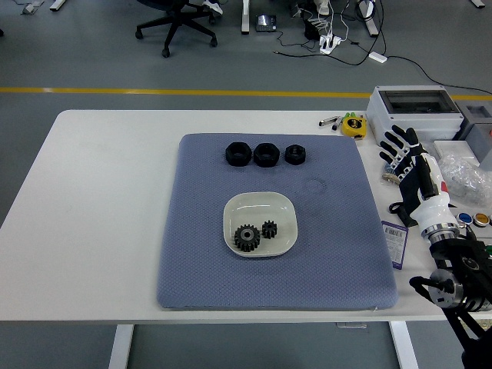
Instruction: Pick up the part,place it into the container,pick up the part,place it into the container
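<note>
A white square dish sits mid-mat and holds two black gears, a larger one and a smaller one. Three black ring-shaped parts stand in a row at the far side of the blue-grey mat. My right hand is off the mat's right edge, raised over the white table, fingers spread and empty. The left arm does not show.
A grey electrical box, bagged small parts, a yellow tape measure and pens lie at the far right. Coloured push buttons and a labelled card lie near my right wrist.
</note>
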